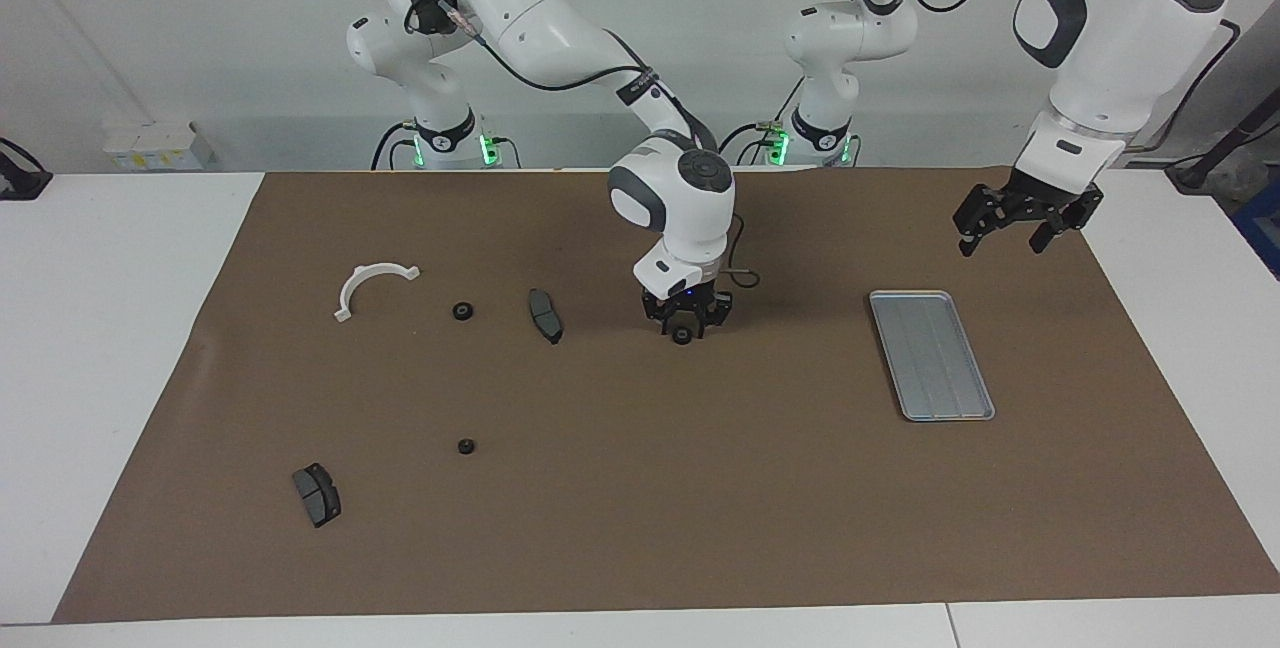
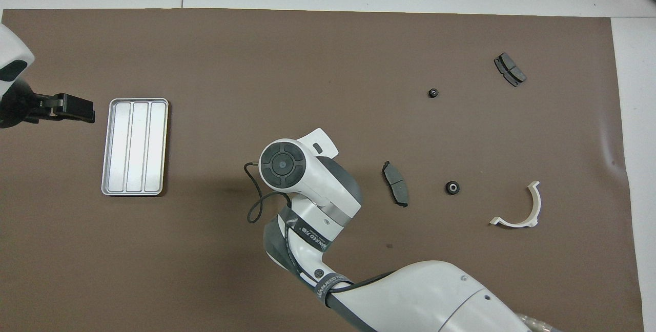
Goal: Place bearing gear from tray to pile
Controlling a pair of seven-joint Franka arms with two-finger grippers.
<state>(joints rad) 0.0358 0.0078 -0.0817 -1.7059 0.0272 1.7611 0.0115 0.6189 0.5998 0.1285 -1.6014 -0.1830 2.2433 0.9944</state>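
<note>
A small black bearing gear point(image 1: 682, 335) rests on the brown mat, between the tray and the brake pad nearest it. My right gripper point(image 1: 684, 326) stands straight down over it with its fingertips closing in on the gear's sides. From overhead, the right arm's wrist point(image 2: 283, 163) hides both gripper and gear. The silver tray point(image 1: 930, 353) point(image 2: 135, 146) holds nothing. The pile is a white half-ring bracket point(image 1: 372, 286) point(image 2: 520, 209) and two dark brake pads point(image 1: 545, 315) point(image 1: 316, 494). My left gripper point(image 1: 1013, 228) point(image 2: 77, 108) hangs open in the air over the mat beside the tray.
Two more small black gears point(image 1: 462, 311) point(image 1: 465, 446) lie on the mat among the pile's parts. The brown mat point(image 1: 640, 528) covers most of the white table. A loose cable point(image 2: 256, 204) loops out from the right wrist.
</note>
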